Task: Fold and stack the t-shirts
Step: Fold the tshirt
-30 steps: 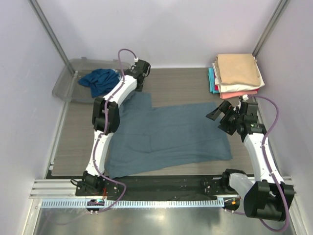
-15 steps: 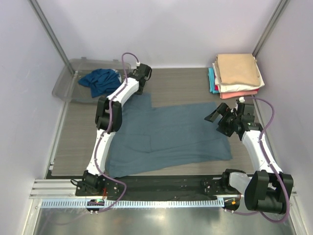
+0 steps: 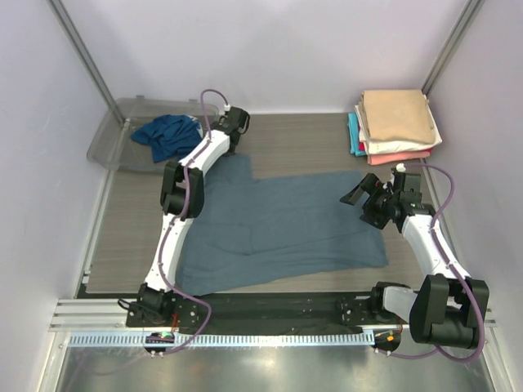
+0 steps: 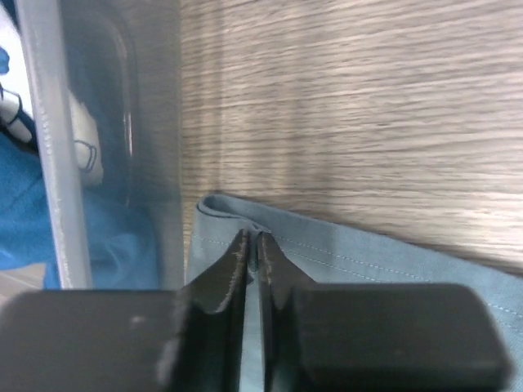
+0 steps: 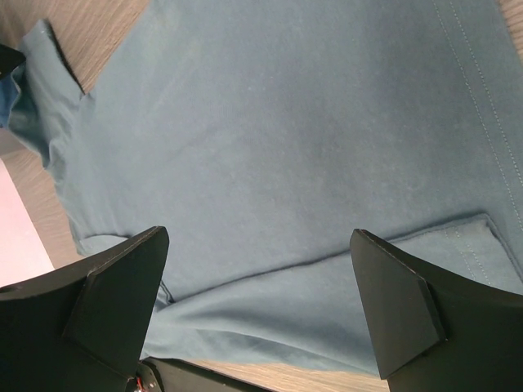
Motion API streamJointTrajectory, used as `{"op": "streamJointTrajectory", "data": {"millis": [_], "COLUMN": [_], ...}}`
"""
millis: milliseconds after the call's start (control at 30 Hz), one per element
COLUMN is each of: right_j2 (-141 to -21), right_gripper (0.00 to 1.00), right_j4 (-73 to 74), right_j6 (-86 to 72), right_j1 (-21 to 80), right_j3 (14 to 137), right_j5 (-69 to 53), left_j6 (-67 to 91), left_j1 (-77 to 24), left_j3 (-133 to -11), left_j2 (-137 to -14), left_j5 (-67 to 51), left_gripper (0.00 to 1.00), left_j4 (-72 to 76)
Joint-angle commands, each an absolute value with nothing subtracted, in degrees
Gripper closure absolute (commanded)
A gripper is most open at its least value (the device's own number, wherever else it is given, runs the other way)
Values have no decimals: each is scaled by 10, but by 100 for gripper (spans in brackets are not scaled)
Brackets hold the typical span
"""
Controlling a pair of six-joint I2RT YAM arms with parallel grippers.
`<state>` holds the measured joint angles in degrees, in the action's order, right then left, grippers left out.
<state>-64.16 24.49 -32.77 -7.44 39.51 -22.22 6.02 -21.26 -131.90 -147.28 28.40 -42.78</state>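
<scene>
A dusty slate-blue t-shirt (image 3: 278, 224) lies spread flat across the middle of the table. My left gripper (image 3: 232, 145) is at its far left corner, next to the tub. In the left wrist view the gripper (image 4: 252, 238) is shut, with the slate-blue shirt's hem (image 4: 368, 261) pinched between the tips. My right gripper (image 3: 360, 196) hovers wide open over the shirt's right edge. The right wrist view shows the gripper (image 5: 260, 278) empty, with the shirt's cloth (image 5: 270, 147) below it. A deeper teal-blue shirt (image 3: 167, 135) lies crumpled in the tub. Folded shirts (image 3: 396, 122) are stacked at the far right, tan on top.
The clear plastic tub (image 3: 110, 139) sits at the far left; its wall (image 4: 106, 147) stands just left of my left fingers. White walls enclose the table on three sides. A metal rail (image 3: 245, 314) runs along the near edge by the arm bases.
My right gripper has come down a little over the shirt's right edge, still open. My left arm has shifted slightly at the shirt's far left corner.
</scene>
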Motion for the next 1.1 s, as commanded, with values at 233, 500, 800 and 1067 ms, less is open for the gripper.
{"op": "streamJointTrajectory", "data": {"millis": [233,500,800,1067], "right_j2": [-673,-768,-961,-1117], "right_gripper": [0,0,17,31], "right_j4": [203,212,267,285], "right_j6": [-334,-316,-252,-236], "right_j1": [-65,-48,-20,-4], "right_j3": [423,554,755,859], "right_j5": [-200,-137,38,98], "left_j6": [92,172,192,178], "left_j1": [-207,-225,-229,-229], "left_j3": [-1330,-1203,-1010,-930], "left_j2": [-1411,-1265,-1083,-1007], "left_j5": [252,183,84,73], "left_gripper": [100,100,100,100], "left_j4": [-446,-488,-522,-496]}}
